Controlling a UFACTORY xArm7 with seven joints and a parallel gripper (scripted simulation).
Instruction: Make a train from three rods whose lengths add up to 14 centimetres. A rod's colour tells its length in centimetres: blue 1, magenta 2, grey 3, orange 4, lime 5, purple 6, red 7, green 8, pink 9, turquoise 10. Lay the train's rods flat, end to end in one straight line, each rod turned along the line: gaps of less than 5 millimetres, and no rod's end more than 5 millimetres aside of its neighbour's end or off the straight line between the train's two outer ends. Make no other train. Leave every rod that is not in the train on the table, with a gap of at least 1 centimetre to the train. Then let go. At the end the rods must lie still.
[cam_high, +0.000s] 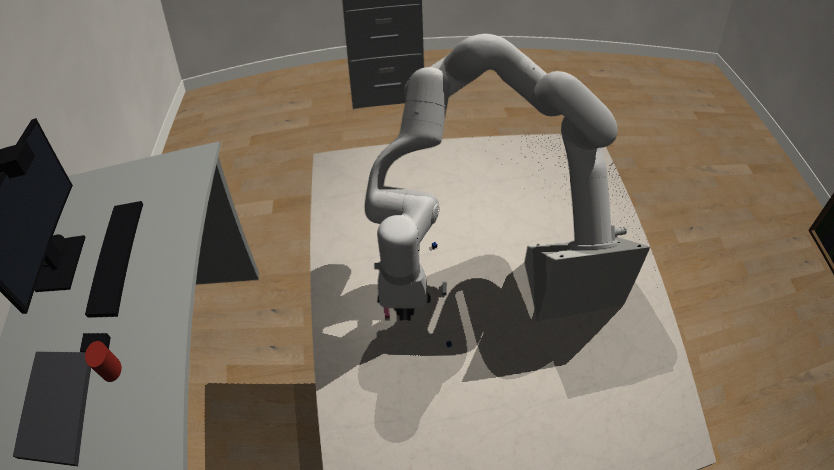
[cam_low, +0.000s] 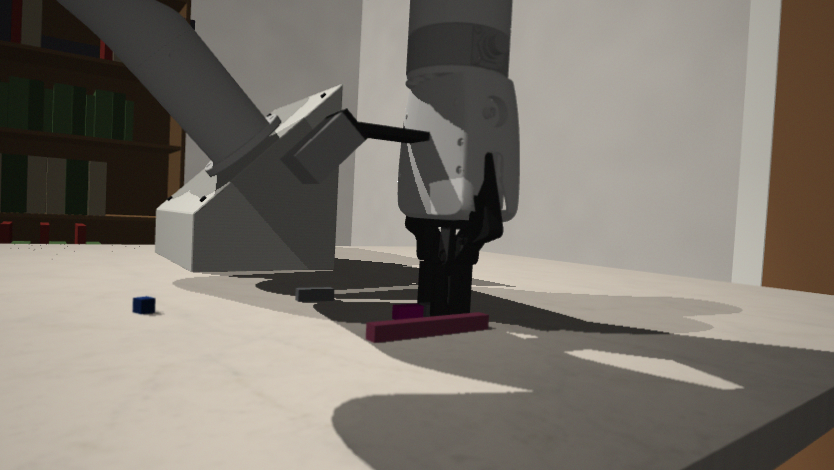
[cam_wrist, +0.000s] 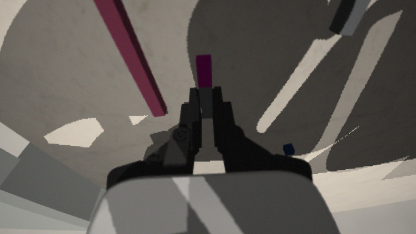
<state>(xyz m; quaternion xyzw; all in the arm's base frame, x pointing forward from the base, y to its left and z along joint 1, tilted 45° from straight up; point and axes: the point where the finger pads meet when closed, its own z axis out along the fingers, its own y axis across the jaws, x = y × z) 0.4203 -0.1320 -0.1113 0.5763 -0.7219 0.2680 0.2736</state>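
My gripper (cam_high: 405, 315) (cam_low: 445, 309) (cam_wrist: 206, 100) points down close to the table, shut on a grey rod (cam_wrist: 206, 109) that lies between its fingers. A magenta rod (cam_low: 407, 311) (cam_wrist: 204, 71) lies just beyond the fingertips, in line with the held rod; their ends look close together, but whether they touch is unclear. A long pink rod (cam_high: 386, 313) (cam_low: 428, 327) (cam_wrist: 131, 60) lies apart, slanted to the magenta one. A second grey rod (cam_high: 444, 288) (cam_low: 315, 294) (cam_wrist: 350, 16) lies apart too. One blue rod (cam_high: 448, 343) (cam_wrist: 288, 149) lies in the shadow, another blue rod (cam_high: 434, 245) (cam_low: 144, 304) in the light.
The rods lie on a pale table (cam_high: 496, 420) (cam_low: 175, 397) under the arm's dark shadows with bright strips between them. The arm's base (cam_high: 583, 286) (cam_low: 250, 233) stands at the right in the top view. A separate desk (cam_high: 148, 245) with a monitor stands beyond the table's left edge.
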